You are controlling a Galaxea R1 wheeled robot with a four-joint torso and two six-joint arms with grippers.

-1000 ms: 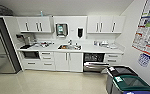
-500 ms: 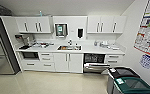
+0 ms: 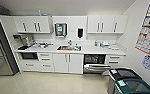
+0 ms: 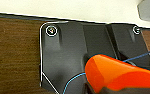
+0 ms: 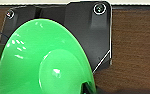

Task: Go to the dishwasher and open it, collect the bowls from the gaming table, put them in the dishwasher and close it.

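Wrist cameras carry most of the detail about the arms: in the left wrist view an orange bowl (image 4: 116, 73) sits large and close against the robot's dark plate, above a brown wood-grain surface (image 4: 14, 57), and in the right wrist view a green bowl (image 5: 44, 60) fills the space before the plate over the same kind of wood grain. How either arm is posed, how far either claw is parted, and whether it grips its bowl cannot be told. In the head view the dishwasher (image 3: 97, 63) stands under the worktop (image 3: 96, 50), right of the sink (image 3: 69, 47), its steel door tipped partly open with the dark rack space showing above it. Two bins (image 3: 131, 82) stand by the right wall.
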